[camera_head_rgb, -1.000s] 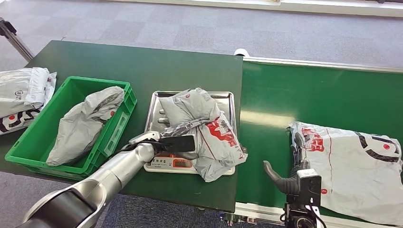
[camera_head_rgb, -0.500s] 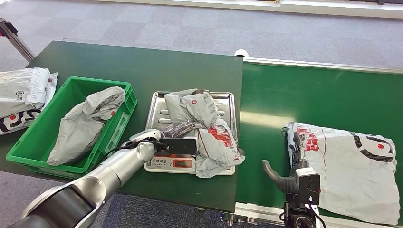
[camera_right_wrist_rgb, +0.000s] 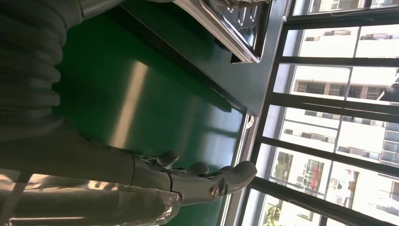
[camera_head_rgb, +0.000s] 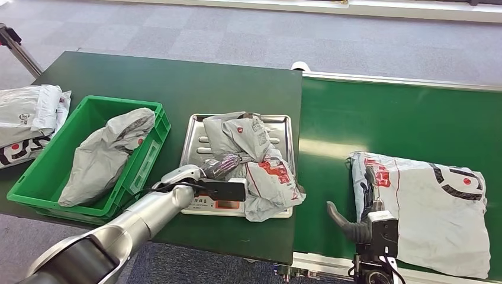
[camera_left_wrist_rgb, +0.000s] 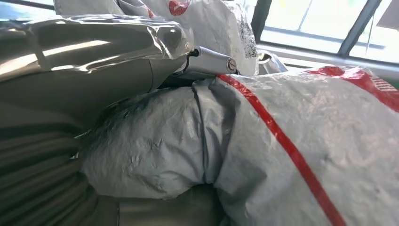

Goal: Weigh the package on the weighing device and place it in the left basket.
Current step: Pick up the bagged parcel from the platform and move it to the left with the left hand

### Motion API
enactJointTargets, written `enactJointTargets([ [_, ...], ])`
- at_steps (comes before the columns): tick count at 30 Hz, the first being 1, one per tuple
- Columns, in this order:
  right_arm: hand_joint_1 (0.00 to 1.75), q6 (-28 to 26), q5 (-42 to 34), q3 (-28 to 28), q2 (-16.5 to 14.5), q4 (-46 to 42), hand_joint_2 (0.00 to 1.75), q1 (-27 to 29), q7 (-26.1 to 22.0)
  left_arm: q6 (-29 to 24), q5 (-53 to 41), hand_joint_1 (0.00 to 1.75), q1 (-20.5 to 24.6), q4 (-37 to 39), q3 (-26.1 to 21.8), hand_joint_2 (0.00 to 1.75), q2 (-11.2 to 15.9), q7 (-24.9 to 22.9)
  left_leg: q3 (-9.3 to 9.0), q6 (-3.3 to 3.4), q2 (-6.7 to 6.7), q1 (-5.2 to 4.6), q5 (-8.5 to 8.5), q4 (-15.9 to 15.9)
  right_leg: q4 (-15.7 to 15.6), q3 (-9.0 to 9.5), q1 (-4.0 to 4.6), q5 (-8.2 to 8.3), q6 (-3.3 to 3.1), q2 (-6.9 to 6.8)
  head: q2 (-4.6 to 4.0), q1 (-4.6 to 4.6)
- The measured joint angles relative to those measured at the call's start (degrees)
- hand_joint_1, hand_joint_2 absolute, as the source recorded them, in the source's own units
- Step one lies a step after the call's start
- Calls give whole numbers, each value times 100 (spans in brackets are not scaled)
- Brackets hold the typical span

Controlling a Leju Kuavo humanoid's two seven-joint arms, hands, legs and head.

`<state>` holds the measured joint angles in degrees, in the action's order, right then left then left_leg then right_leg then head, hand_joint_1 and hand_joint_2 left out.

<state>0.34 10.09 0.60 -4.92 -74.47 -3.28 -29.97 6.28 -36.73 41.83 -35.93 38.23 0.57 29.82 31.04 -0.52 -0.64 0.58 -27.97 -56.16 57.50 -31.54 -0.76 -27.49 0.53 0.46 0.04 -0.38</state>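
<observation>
A crumpled grey package with red print lies on the steel tray of the weighing device. My left hand grips a fold at the package's near left side, over the scale's front panel. Up close, the grey film bulges between my thumb and the fingers. The green basket stands left of the scale and holds another grey package. My right hand hangs over the conveyor's near edge with fingers apart, holding nothing.
A large white and grey package lies on the green conveyor belt, right beside my right hand. More packages are stacked at the table's far left. The scale tray's corner appears in the right wrist view.
My left hand has drawn slightly toward the table's near edge, and the package on the scale has shifted and bunched up with it. The conveyor package has drifted left.
</observation>
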Motion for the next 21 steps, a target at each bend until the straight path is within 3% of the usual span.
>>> enactJointTargets([
  [4,0,5,9,-13,-3,-123,175,95,1,-1104,-163,175,-403,-404,-7,0,2,221,14,0,1,0,0,-1,0,-17,0,0,0,1,0,0],
  [6,0,8,9,-28,-6,-179,175,124,2,-1411,-210,175,-583,-634,-16,0,2,274,24,0,1,0,0,-1,0,-26,0,0,0,1,0,-1],
  [15,0,9,9,-63,-8,-289,175,168,5,-1681,-267,175,-858,-1061,-88,0,8,354,30,0,2,1,0,0,0,-33,0,0,0,2,0,-1],
  [21,0,14,-18,-75,-10,-304,175,167,40,-3574,-722,175,-1133,-1500,-244,0,-1,865,32,0,2,0,-1,0,0,-34,0,0,0,2,0,-1],
])
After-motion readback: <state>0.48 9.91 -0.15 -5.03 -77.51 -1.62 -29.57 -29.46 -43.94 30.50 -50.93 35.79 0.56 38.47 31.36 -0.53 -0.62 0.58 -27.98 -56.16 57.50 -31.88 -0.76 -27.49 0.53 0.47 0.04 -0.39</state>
